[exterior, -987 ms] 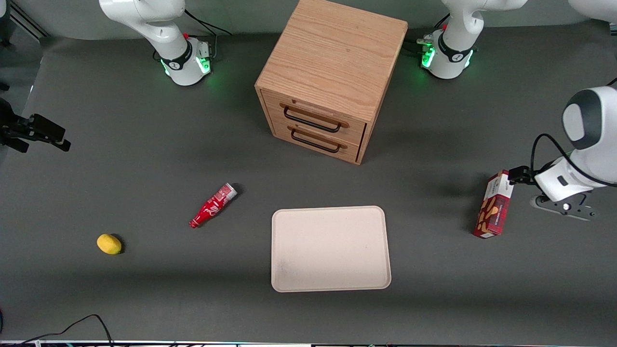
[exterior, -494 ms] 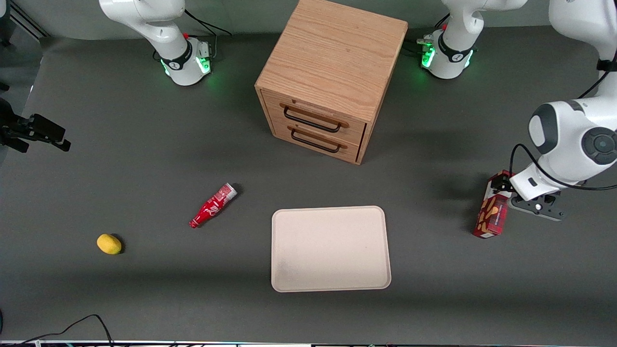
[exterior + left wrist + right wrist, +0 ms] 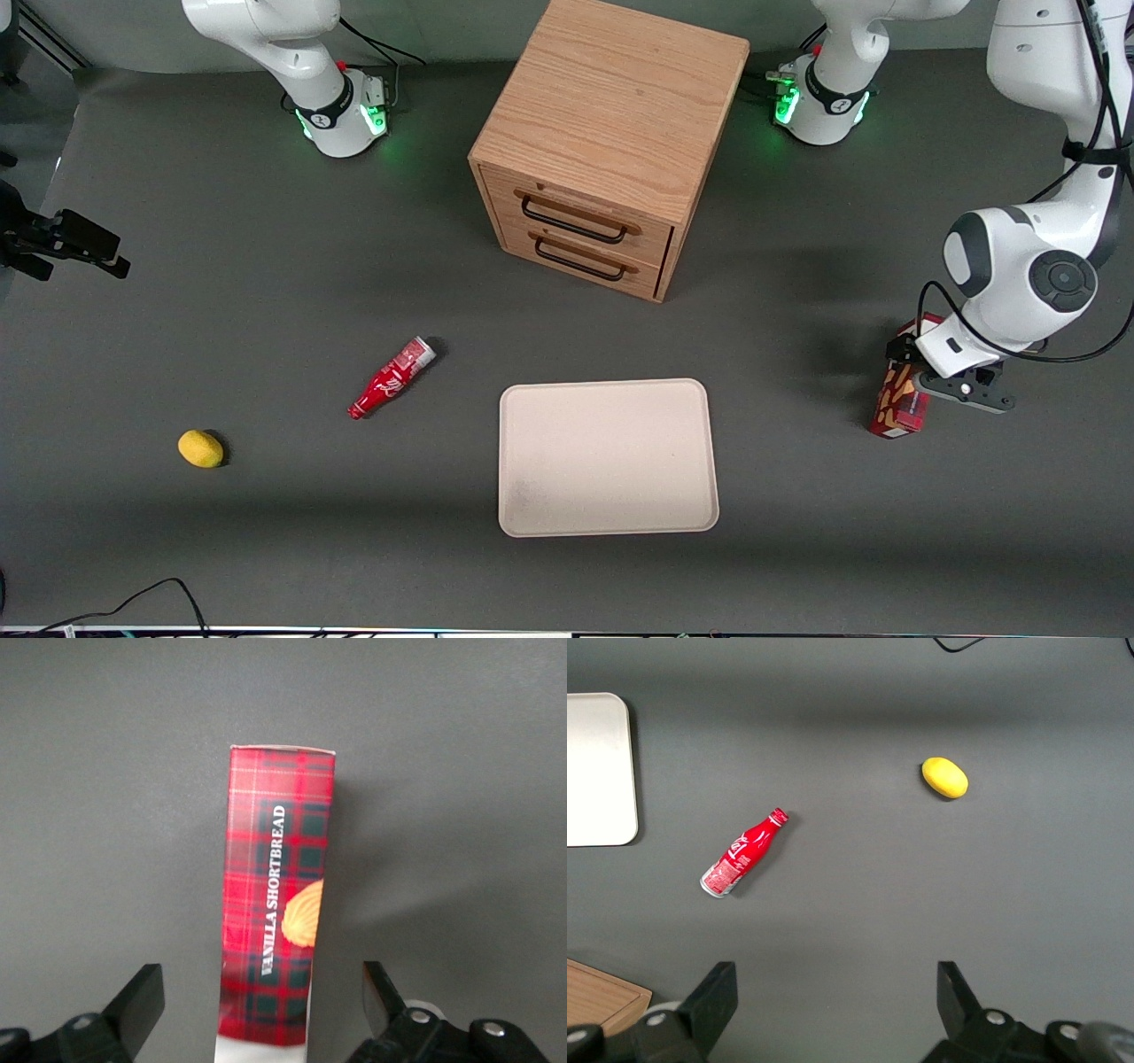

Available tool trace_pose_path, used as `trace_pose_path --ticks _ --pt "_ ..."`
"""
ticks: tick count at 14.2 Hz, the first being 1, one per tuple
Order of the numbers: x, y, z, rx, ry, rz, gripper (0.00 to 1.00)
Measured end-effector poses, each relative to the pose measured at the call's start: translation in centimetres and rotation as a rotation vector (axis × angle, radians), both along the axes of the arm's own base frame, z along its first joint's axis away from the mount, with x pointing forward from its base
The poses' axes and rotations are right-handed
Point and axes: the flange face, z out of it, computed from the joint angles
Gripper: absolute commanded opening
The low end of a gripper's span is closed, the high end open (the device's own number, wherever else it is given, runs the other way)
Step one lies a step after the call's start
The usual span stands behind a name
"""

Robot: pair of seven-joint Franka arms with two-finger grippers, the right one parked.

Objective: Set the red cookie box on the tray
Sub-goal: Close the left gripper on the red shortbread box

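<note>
Half of the box (image 3: 897, 406) is hidden from you in the front view by the gripper (image 3: 912, 372) above it. The wrist view shows the fingers (image 3: 142, 997) spread wide, one on each side of the box (image 3: 276, 904), touching nothing. The box lies on the desk (image 3: 221, 292), well apart from the tray (image 3: 607, 457). A bottle (image 3: 391, 377), lemon (image 3: 200, 447) and cabinet (image 3: 608, 142) stand clear.

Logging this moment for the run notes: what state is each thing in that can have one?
red cookie box: resting on the table, not on the tray, between the open fingers.
tool: open, straddling the box, not gripping.
tray: flat on the table, nothing on it.
cabinet: both drawers shut.
red bottle: lying on its side.
lemon: resting on the table.
</note>
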Motion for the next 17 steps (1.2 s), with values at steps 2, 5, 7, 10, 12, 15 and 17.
trace_pose_path --ticks 2,5,7,10,12,15,17 --pt "0.1 0.0 -1.1 0.005 -0.010 -0.003 0.99" --pt "0.1 -0.1 -1.7 0.006 -0.012 -0.006 0.98" --pt "0.1 -0.1 -1.6 0.006 -0.013 -0.006 0.97" --pt "0.1 -0.2 -1.7 0.006 -0.012 -0.006 0.65" --pt "0.0 -0.2 -1.7 0.004 -0.011 -0.006 0.26" --pt "0.0 -0.4 -1.7 0.005 -0.009 -0.026 0.00" --pt "0.0 -0.5 -1.7 0.004 -0.010 -0.041 0.00"
